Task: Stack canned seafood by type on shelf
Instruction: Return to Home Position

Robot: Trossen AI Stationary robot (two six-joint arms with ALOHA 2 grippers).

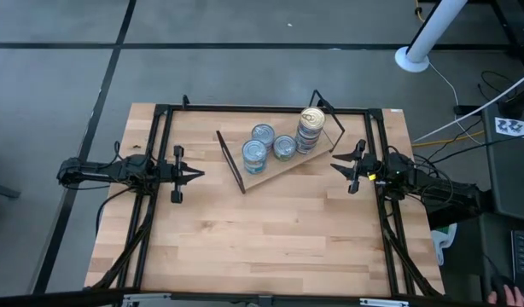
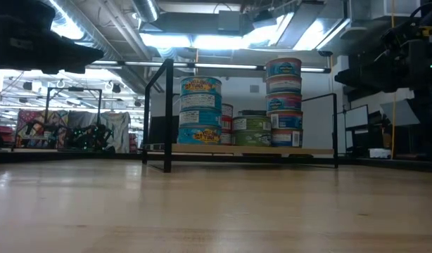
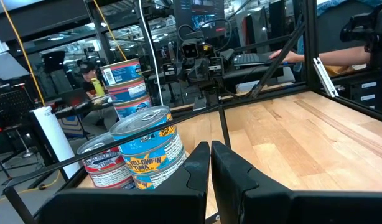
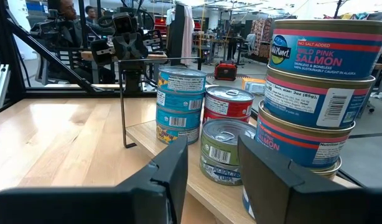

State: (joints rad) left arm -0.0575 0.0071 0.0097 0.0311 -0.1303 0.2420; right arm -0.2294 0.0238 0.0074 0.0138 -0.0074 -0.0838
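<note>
Light wooden shelf (image 1: pixel 279 167) lies diagonally across the tabletop (image 1: pixel 270 239), round tins (image 1: pixel 311 119) stacked upright; left gripper (image 1: pixel 200 174) narrow, right gripper (image 1: pixel 334 162) wide.

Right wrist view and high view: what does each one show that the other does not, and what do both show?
Only the right wrist view: the print on the sides of the salmon cans. Only the high view: the whole table from above and the white post beyond it. Both: the shelf, its stacked cans and the open right pincer.
</note>
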